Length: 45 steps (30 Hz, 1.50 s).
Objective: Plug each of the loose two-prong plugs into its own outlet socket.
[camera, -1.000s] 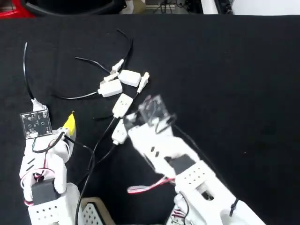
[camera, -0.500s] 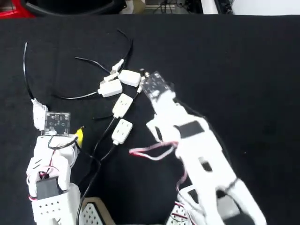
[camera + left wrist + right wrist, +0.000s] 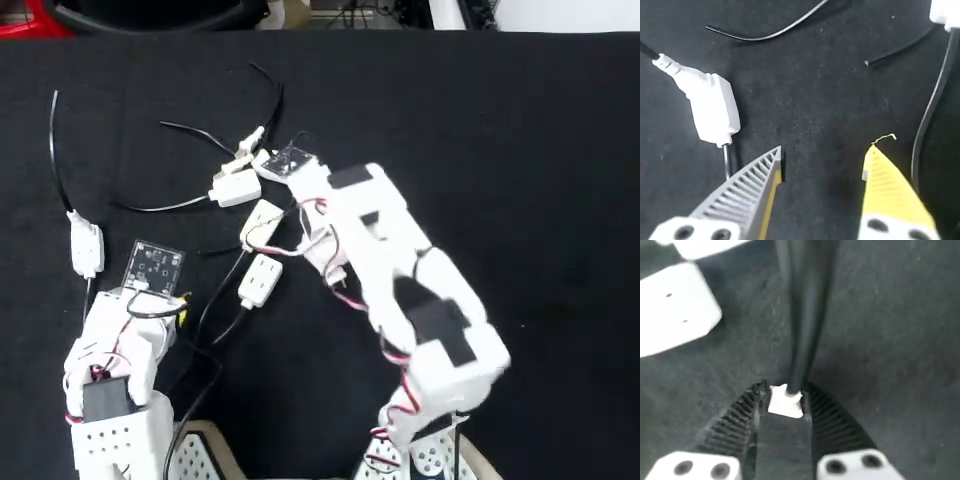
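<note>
My right gripper point(image 3: 785, 390) is shut on the back end of a small white plug point(image 3: 786, 402) with a black cord point(image 3: 802, 315), low over the black table. Beside it lies a white block point(image 3: 675, 310). In the high view the right arm point(image 3: 370, 230) stretches to the cluster of white plugs point(image 3: 235, 187). Two white outlet sockets point(image 3: 262, 224) point(image 3: 260, 280) lie in a line just left of that arm. My left gripper point(image 3: 827, 150) stands open just above the mat, and a white socket with a plug point(image 3: 715, 107) in it lies off its grey finger point(image 3: 752, 182). That socket point(image 3: 85, 245) lies at the table's left.
Thin black cords point(image 3: 205, 135) curl across the far left of the table and run from the sockets toward the near edge. A black cord point(image 3: 930, 110) passes beside the yellow finger point(image 3: 890, 185). The right half of the black table point(image 3: 520, 150) is bare.
The right arm swung from beside the sockets out to the plug cluster with its gripper already shut. The left arm drew back and rightward, uncovering the socket at the left.
</note>
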Tool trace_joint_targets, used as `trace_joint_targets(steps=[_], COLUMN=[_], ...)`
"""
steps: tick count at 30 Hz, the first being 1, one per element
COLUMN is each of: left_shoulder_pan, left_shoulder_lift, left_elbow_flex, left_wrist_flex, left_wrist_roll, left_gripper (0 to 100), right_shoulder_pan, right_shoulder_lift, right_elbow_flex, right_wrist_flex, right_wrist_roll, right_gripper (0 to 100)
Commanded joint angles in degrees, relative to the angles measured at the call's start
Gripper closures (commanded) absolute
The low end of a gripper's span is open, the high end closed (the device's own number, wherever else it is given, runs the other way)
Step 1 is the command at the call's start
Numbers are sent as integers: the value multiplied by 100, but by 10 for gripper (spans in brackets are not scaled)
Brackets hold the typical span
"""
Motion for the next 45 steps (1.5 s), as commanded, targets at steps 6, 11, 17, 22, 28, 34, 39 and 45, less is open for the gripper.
trace_joint_targets(steps=[6,11,17,22,28,34,39,45], left_shoulder_pan=[48,75,75,75,75,75,84,84], left_shoulder_lift=[26,26,26,26,26,26,26,26], left_elbow_flex=[119,119,119,119,119,119,119,119], left_wrist_flex=[18,18,18,9,-9,-18,-18,-18], left_wrist_roll=[-79,-79,-79,-79,-79,-79,-79,-79], left_gripper=[740,740,740,740,740,740,740,740], right_shoulder_pan=[62,97,343,343,149,114,-167,-246], right_shoulder_lift=[646,699,857,1288,1455,1481,1543,1947], right_elbow_flex=[-1877,-2264,-2132,-1956,-1921,-1912,-1903,-1947], right_wrist_flex=[1011,1459,1424,1169,1055,1020,958,853], right_wrist_roll=[44,273,457,440,264,-26,-334,-325], right_gripper=[822,879,918,917,917,913,864,864])
